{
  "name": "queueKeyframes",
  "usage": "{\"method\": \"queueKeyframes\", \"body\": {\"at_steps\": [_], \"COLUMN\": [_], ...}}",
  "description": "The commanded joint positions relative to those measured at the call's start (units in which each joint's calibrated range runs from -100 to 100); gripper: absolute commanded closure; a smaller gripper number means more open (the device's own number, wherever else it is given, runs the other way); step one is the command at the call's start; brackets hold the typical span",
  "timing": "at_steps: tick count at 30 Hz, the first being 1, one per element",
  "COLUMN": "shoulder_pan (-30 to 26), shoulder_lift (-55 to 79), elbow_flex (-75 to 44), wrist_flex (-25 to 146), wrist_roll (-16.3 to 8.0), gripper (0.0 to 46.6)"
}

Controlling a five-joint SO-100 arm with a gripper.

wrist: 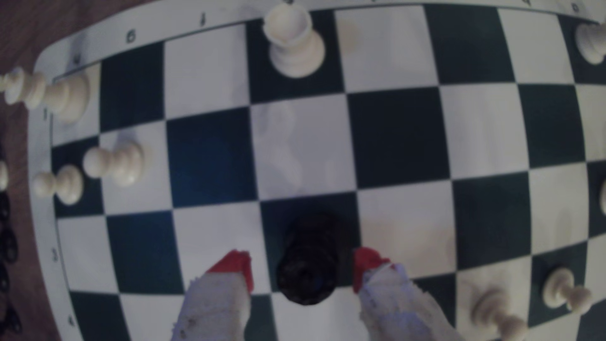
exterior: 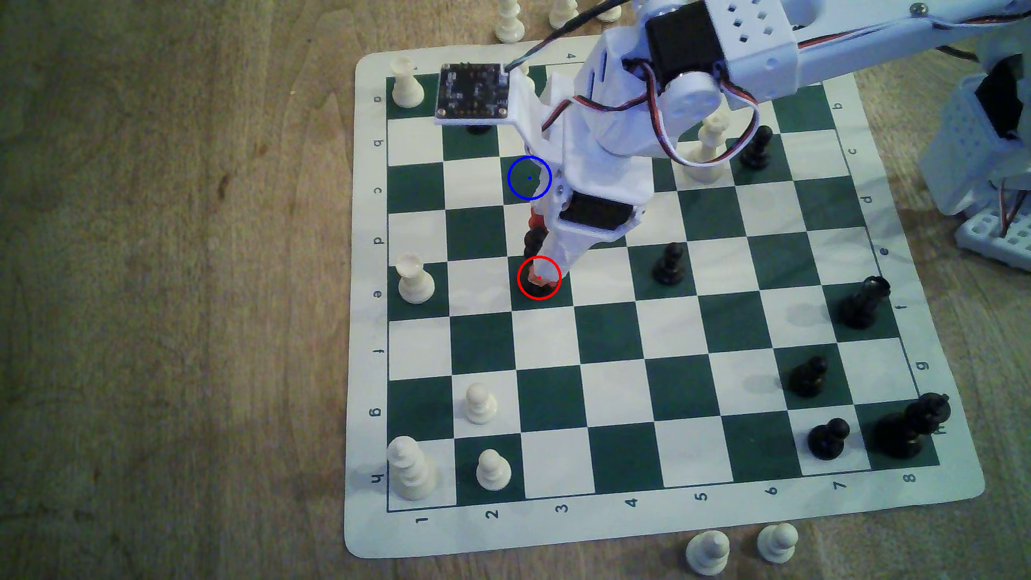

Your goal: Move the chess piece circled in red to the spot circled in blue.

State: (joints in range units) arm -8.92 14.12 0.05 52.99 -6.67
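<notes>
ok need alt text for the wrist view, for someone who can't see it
A black rook stands on a dark green square of a chessboard, between the open red-tipped fingers of the gripper, with a gap on each side. White pieces stand near the board's edges, among them a white rook.

The chessboard [exterior: 641, 518] border carries printed numbers 1 to 8 along one edge and letters a to h along two others.

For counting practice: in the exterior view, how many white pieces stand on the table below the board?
2: one piece below the 5 label, the other piece right of it, both on the table. Nothing there hides more.
</notes>
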Motion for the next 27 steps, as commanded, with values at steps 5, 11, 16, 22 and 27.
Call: {"method": "queueKeyframes", "body": {"at_steps": [5,11,16,22,27], "shoulder_pan": [-0.27,-0.35,-0.42,-0.42,-0.66], "shoulder_lift": [-1.3,-1.05,-0.96,-1.21,-2.23], "elbow_flex": [-3.85,-3.85,-3.31,-2.22,-2.13], "wrist_flex": [-1.8,-1.88,-2.78,-3.11,-3.03], "wrist_roll": [-0.24,-0.44,-0.63,-0.63,-0.88], "gripper": [31.3,33.3,37.4,46.4,46.4]}}
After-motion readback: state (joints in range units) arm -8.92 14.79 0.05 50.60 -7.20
